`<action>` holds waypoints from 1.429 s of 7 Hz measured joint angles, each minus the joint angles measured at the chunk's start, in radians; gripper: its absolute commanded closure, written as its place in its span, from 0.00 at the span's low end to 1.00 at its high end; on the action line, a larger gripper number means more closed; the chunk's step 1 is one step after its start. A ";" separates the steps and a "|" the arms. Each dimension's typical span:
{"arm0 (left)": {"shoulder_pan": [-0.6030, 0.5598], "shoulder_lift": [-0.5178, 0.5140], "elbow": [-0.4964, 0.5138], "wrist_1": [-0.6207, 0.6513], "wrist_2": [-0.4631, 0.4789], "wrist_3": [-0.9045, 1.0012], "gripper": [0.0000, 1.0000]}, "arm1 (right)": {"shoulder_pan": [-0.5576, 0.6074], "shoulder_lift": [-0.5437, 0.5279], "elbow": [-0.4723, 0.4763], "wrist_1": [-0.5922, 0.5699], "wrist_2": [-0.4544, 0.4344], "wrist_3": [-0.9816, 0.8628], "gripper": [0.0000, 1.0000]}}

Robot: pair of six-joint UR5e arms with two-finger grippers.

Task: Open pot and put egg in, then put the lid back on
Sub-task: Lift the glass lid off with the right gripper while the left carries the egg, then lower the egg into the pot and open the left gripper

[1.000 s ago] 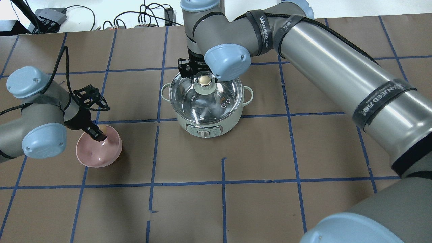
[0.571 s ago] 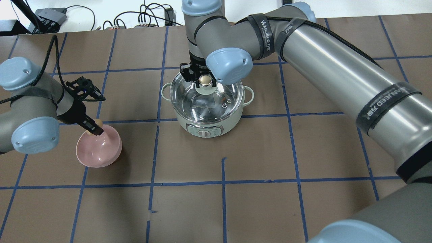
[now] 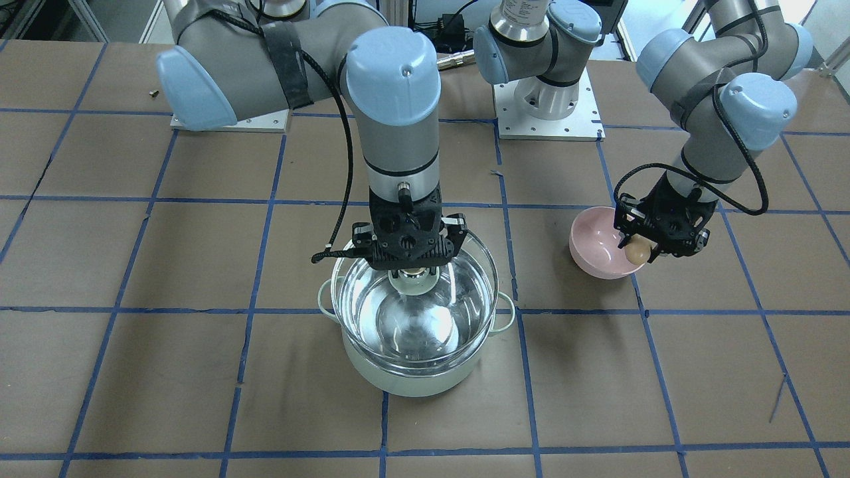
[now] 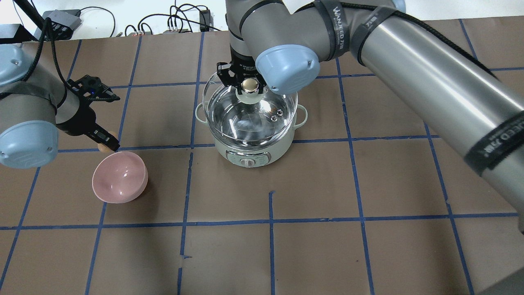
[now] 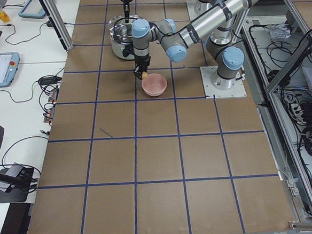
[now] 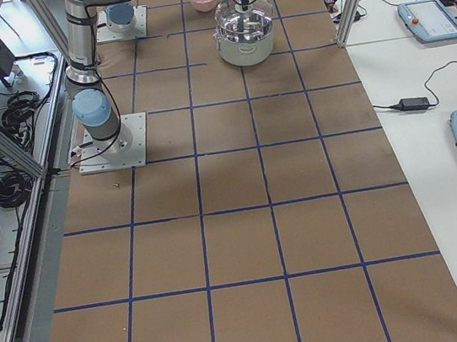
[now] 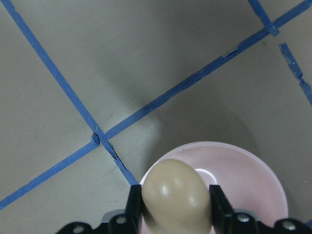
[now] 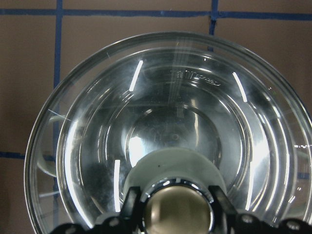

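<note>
The mint-green pot (image 4: pixel 282 143) stands mid-table. My right gripper (image 4: pixel 249 85) is shut on the cream-gold knob (image 8: pixel 178 210) of the glass lid (image 4: pixel 249 116) and holds the lid slightly above the pot's rim. The front view shows the lid (image 3: pixel 415 318) raised over the pot (image 3: pixel 412 380). My left gripper (image 3: pixel 639 251) is shut on the brown egg (image 3: pixel 637 250) and holds it above the far rim of the pink bowl (image 3: pixel 594 249). In the left wrist view the egg (image 7: pixel 175 195) sits between the fingers (image 7: pixel 134 204).
The pink bowl (image 4: pixel 119 182) stands to the left of the pot, now with nothing in it. Cables and boxes (image 4: pixel 61 18) lie past the table's far edge. Brown paper with a blue tape grid (image 4: pixel 270 221) covers the table.
My left gripper has lifted the egg out of the pink bowl and moved up and back. My right gripper has raised the lid off the pot.
</note>
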 measured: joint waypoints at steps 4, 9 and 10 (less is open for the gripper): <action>-0.165 -0.022 0.116 -0.045 -0.030 -0.400 0.98 | -0.237 -0.263 0.022 0.374 0.001 -0.241 0.83; -0.469 -0.186 0.308 -0.025 -0.032 -0.990 0.98 | -0.360 -0.324 0.071 0.474 0.019 -0.419 0.88; -0.515 -0.235 0.325 0.011 -0.031 -1.060 0.98 | -0.367 -0.326 0.078 0.470 0.025 -0.425 0.88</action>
